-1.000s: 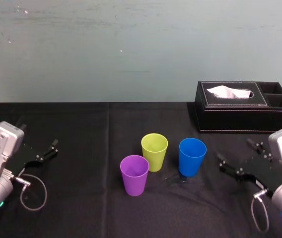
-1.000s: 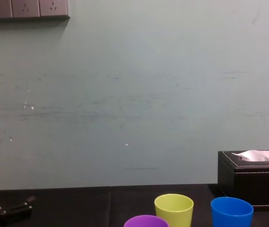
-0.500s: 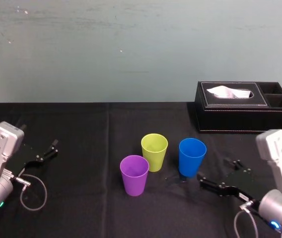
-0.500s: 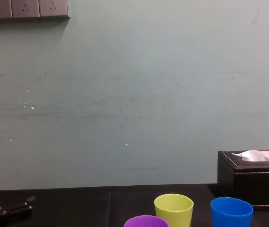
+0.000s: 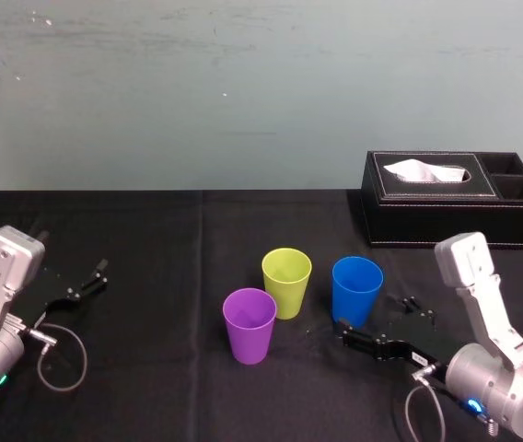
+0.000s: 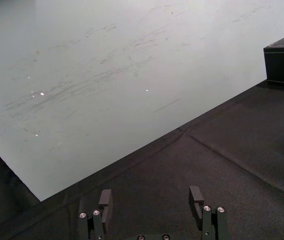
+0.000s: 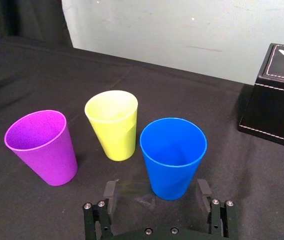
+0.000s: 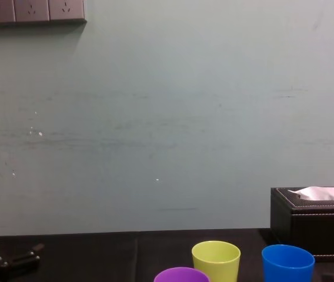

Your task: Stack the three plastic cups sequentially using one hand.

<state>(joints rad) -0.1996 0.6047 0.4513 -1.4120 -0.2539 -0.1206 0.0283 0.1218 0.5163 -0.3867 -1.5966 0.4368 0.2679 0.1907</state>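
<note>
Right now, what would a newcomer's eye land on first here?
Three tapered plastic cups stand upright and apart at centre: a purple cup nearest, a yellow-green cup just behind it, a blue cup to the right. The open right claw sits low, aimed at the blue cup's base, fingers spread wide. The left claw lies open at far left.

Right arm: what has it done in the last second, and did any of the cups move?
The right gripper swung in from the far right toward the blue tapered plastic cup; its open jaws now face the cup's base, gripping nothing. That cup, the yellow-green plastic cup and the purple plastic cup stayed put; the left gripper stayed parked at the left.
</note>
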